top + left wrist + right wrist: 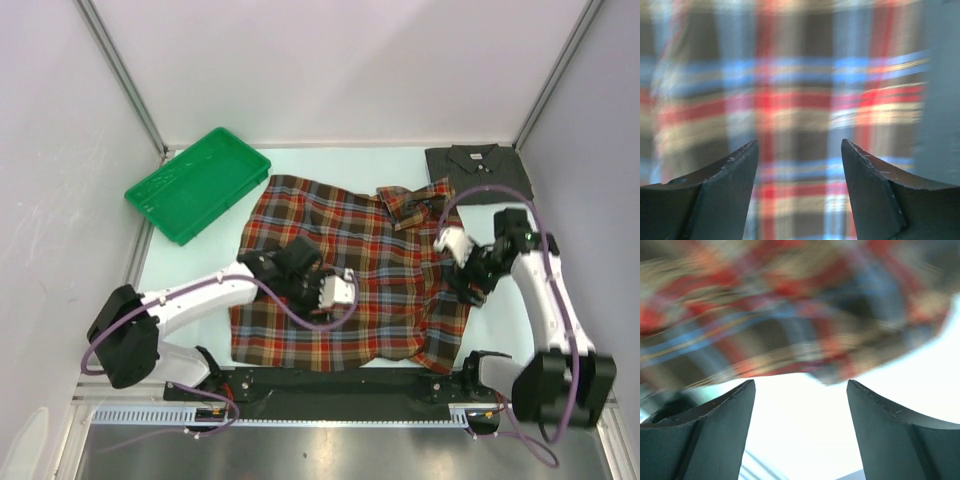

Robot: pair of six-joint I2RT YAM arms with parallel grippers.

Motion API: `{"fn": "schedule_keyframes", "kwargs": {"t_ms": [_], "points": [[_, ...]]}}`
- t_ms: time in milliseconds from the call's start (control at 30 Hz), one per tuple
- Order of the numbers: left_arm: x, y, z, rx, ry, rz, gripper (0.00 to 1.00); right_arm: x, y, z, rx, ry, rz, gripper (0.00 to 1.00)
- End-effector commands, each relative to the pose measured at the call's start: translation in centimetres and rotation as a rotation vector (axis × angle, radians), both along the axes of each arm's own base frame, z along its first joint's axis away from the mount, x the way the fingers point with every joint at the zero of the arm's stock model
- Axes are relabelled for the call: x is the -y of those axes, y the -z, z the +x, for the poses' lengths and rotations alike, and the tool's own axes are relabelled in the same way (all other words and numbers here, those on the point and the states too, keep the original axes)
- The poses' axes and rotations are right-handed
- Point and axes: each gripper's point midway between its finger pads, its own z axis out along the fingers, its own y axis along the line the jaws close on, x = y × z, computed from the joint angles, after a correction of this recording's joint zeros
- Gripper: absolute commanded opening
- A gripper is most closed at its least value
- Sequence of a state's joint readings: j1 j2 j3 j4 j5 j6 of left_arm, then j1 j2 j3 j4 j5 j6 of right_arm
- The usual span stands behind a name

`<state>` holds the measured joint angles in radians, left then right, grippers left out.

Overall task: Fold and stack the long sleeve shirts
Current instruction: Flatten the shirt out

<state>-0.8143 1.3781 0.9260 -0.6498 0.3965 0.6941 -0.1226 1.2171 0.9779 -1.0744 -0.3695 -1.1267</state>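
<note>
- Red, brown and navy plaid shirt (350,285) lay spread across the middle of the pale tabletop (340,160), collar toward the far side, apparently flattened for folding.
- Left pincer (800,144) hovered over its centre, jaws spread, holding nothing.
- Right pincer (800,384), likewise spread and empty, sat at the shirt's right edge, probably lining up on it.
- Grey shirt (478,172) lay folded in the far right corner, likely the stack's base.
- Green tray (198,183) sat far left, and plain pale walls (330,70) enclosed the cell.

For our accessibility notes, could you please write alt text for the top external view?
A plaid shirt lies spread out centrally, with the left tool over its middle and the right tool at its right edge. A folded dark grey shirt sits back right, a green tray back left.
</note>
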Motion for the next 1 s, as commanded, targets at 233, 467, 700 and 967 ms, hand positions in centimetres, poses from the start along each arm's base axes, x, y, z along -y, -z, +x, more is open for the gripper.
{"fn": "schedule_keyframes", "kwargs": {"t_ms": [233, 467, 700, 967], "points": [[9.0, 1.4, -8.3, 0.030, 0.186, -0.172, 0.89, -5.8, 2.1, -10.4, -0.201, -0.300, 0.091, 0.84], [12.3, 2.5, -9.0, 0.100, 0.207, -0.262, 0.89, -6.1, 2.7, -13.2, -0.243, -0.506, 0.080, 0.78], [13.6, 4.3, -9.4, 0.142, 0.181, -0.260, 0.57, -7.9, 2.7, -14.1, -0.181, -0.711, 0.071, 0.78], [13.6, 1.1, -5.3, -0.039, -0.040, -0.291, 0.00, -8.1, 2.4, -10.3, -0.236, -0.504, 0.119, 0.73]]}}
